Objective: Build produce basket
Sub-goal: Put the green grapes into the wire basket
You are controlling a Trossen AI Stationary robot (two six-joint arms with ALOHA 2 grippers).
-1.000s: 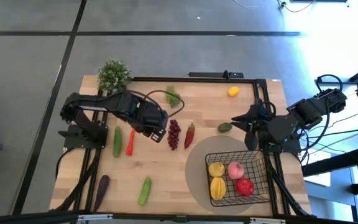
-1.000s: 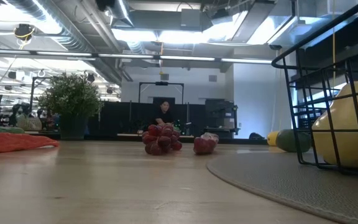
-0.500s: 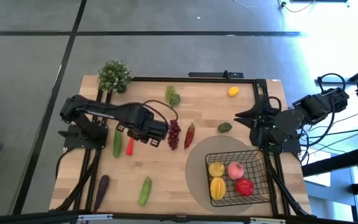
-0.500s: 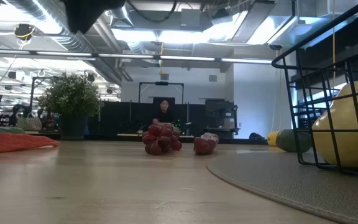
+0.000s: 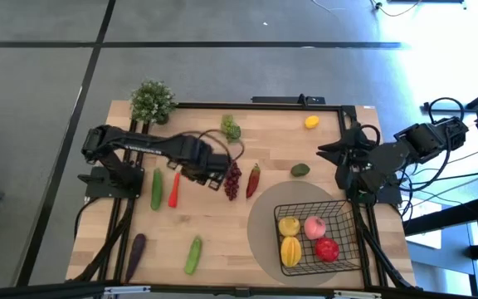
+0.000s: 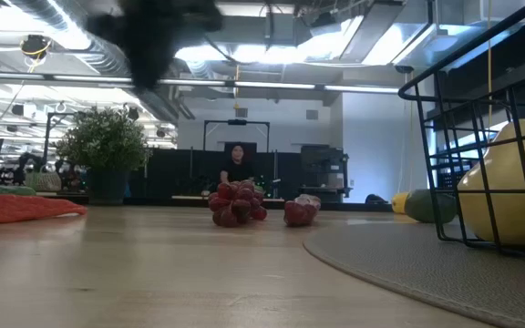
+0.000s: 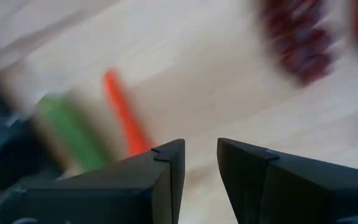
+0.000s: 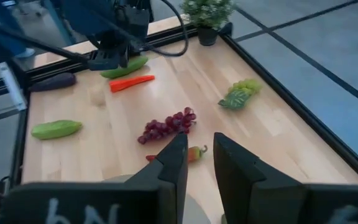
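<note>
On the wooden table (image 5: 222, 216), both grippers, left gripper (image 7: 201, 155) and right gripper (image 8: 199, 149), hang narrowly parted, empty; no writing legible.

Left wrist view is motion-smeared: carrot (image 7: 122, 112), cucumber (image 7: 73, 127) and red grapes (image 7: 300, 43) ahead of the left end effector (image 7: 201, 165) are soft streaks, no detail. Low view: that arm is only a dark blur (image 6: 158, 36) at the top edge. Basket (image 6: 481, 128) is cut by the right edge there, one yellow fruit (image 6: 509, 196) partly showing through the mesh. Person (image 6: 237, 164) in the background too small to make out. Right end effector (image 8: 196, 158) fingertips hide part of the chili (image 8: 194, 153).
</note>
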